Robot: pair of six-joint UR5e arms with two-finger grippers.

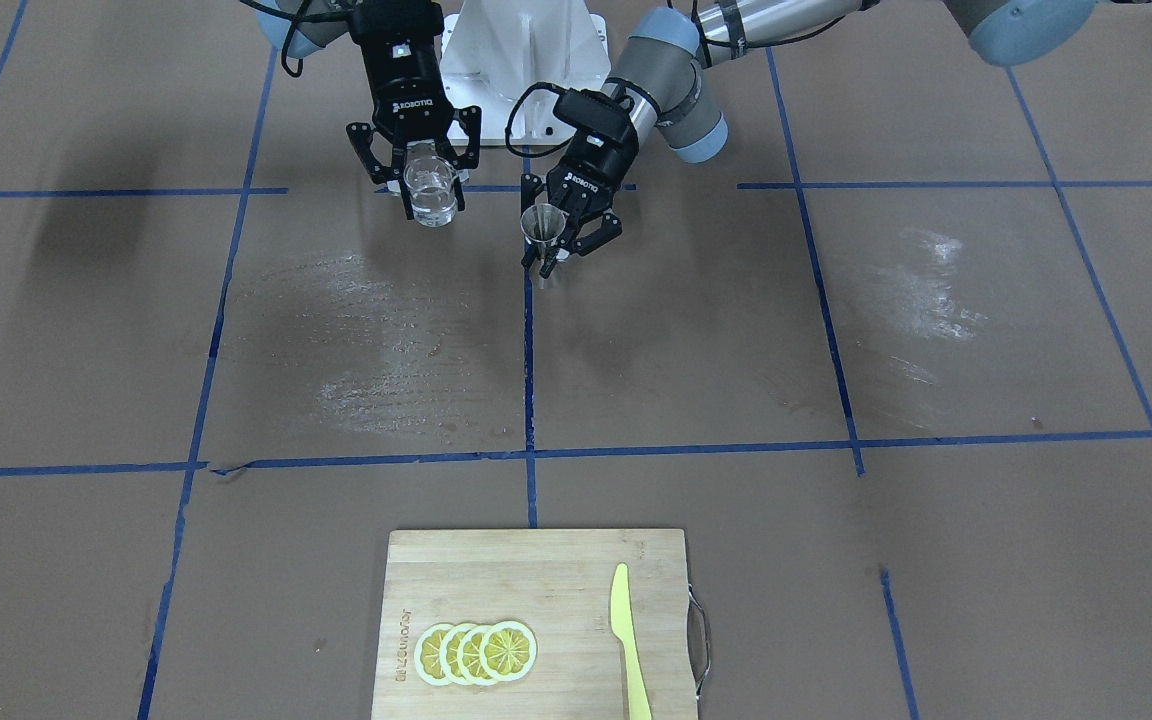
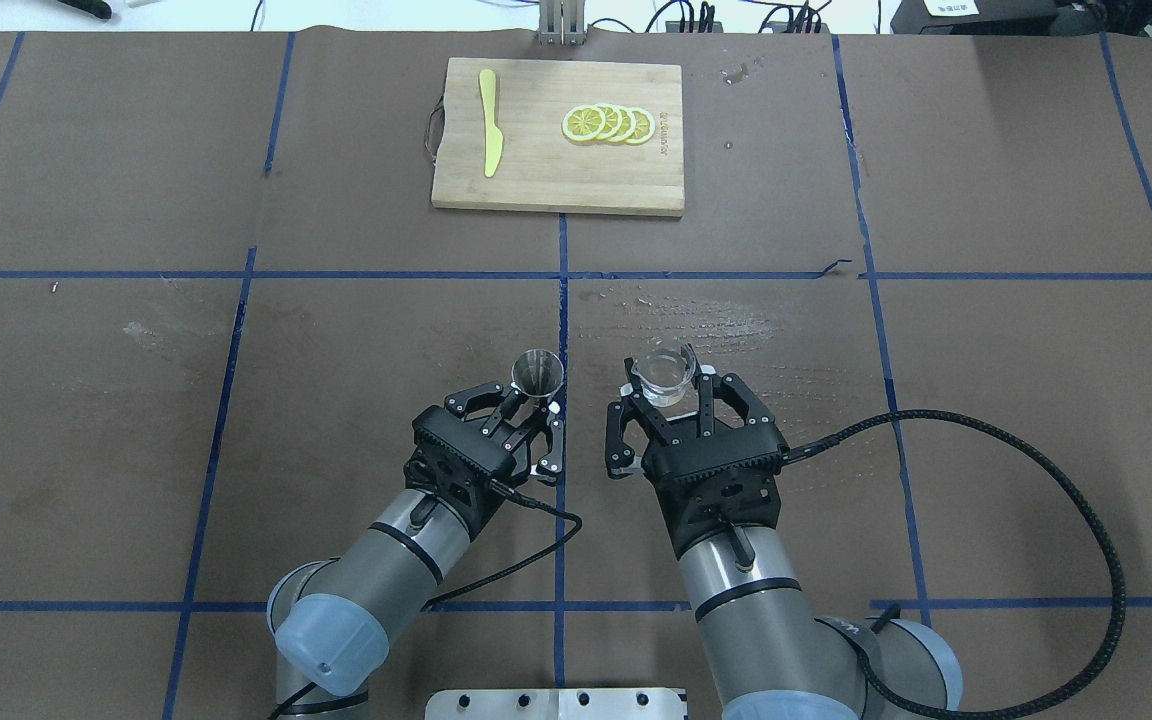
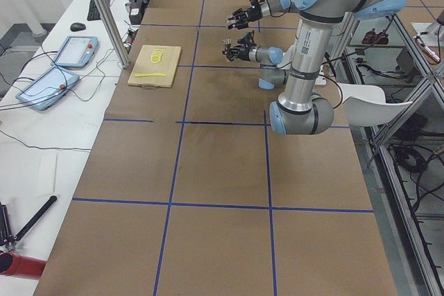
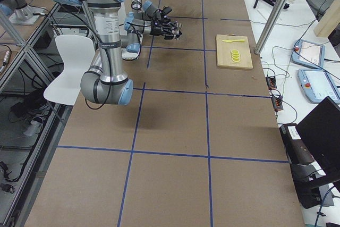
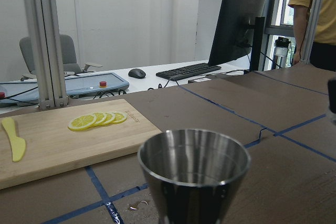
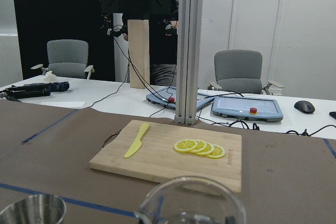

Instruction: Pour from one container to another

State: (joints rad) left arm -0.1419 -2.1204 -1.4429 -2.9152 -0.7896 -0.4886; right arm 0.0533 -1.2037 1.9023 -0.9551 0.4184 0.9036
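The right gripper (image 2: 665, 388) clasps the upright glass cup (image 2: 661, 372) and the left gripper (image 2: 536, 405) clasps the jigger (image 2: 539, 371), both held above the table (image 2: 996, 420) side by side (not touching), so pouring looks not yet begun.

The left gripper (image 3: 229, 50) held the jigger (image 3: 226, 41) at its tip above the table (image 3: 222, 164); the right gripper (image 3: 238, 18) hung just beyond it, and the cutting board (image 3: 155, 65) lay ahead of both.
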